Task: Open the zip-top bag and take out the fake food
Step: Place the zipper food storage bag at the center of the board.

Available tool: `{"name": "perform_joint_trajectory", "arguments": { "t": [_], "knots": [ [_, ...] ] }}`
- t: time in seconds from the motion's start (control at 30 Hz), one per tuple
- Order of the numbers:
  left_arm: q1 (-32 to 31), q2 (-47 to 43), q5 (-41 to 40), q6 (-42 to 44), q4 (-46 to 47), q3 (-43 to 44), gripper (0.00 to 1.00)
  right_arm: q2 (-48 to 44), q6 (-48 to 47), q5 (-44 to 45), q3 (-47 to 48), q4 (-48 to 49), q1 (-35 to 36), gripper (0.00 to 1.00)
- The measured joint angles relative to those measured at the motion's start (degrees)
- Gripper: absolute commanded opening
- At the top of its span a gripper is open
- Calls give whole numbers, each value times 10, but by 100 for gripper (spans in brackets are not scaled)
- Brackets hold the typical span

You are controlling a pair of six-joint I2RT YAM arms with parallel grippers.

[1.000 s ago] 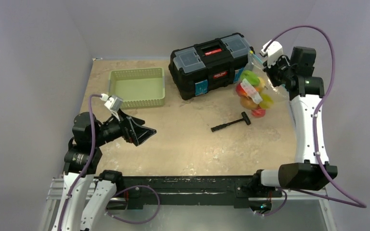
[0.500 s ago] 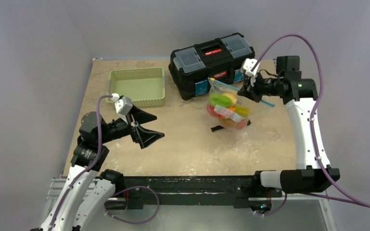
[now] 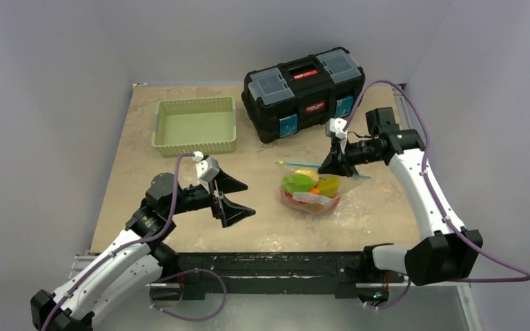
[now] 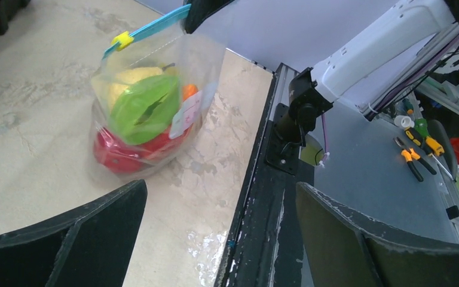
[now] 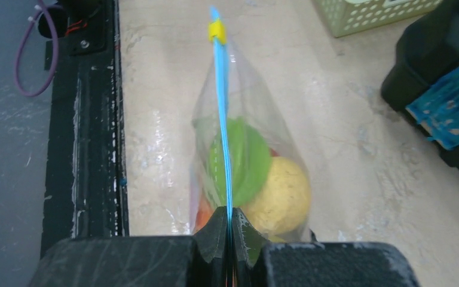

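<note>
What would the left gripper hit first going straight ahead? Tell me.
For the left gripper, likely the zip-top bag; it hangs roughly straight ahead. Depth is unclear.

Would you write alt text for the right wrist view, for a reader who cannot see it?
The right claw is shut on the teal-blue zip strip of a clear zip-top bag; the strip runs away from the camera to a yellow slider. Green and yellow fake food shows through the plastic, above a beige table with a black toolbox at right.
</note>
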Motion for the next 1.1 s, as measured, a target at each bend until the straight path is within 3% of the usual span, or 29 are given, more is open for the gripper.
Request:
{"name": "perform_joint_trajectory", "arguments": {
  "t": [0.2,0.4,0.87,1.1],
  "knots": [
    [-55,50,-63,23,29,-5,93,-20,-26,-27,-59,17,17,0],
    [-84,43,-113,50,61,-40,94,-44,-60,-46,-66,5,28,0],
    [-96,47,-171,64,192,-123,100,-40,-56,-59,-106,43,43,0],
    [-96,51,-221,23,264,-156,100,-40,-55,-59,-108,52,43,0]
  ]
}}
